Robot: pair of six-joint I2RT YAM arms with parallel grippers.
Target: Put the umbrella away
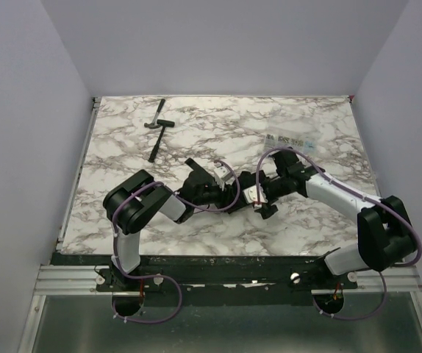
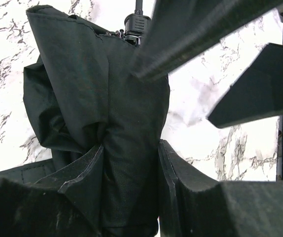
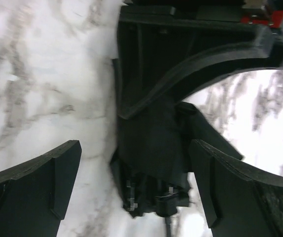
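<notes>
Left wrist view: my left gripper point(image 2: 129, 182) pinches the umbrella point(image 2: 97, 98) cloth at table point(image 1: 306, 140) centre; right gripper point(image 3: 134, 182), at its 3 o'clock, gapes wide, so loose fabric may slip free

- No writing can be read in any view.
- A clear plastic bag or sheet point(image 1: 290, 140) lying on the white marble-patterned tabletop point(image 1: 328, 118) carries dark print, too small to read.
</notes>
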